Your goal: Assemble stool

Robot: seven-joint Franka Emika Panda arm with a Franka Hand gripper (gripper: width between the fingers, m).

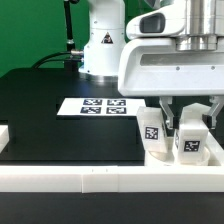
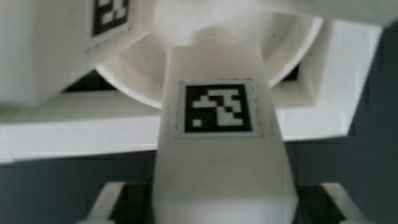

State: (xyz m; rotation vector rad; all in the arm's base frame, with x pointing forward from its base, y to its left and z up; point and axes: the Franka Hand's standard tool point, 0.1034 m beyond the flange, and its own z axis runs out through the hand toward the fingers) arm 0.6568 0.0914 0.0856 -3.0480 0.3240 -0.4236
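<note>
Fingers [image 1: 178,112] part-open and clamped on one leg [image 2: 221,130] above the round seat [image 2: 267,60], beside the front rail [image 1: 110,178]: slight tilt could jam or drop the leg.

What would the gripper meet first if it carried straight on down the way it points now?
Probably the round seat: in the wrist view, the tagged leg between the jaws of the gripper points at it. How far apart they are is unclear.
</note>
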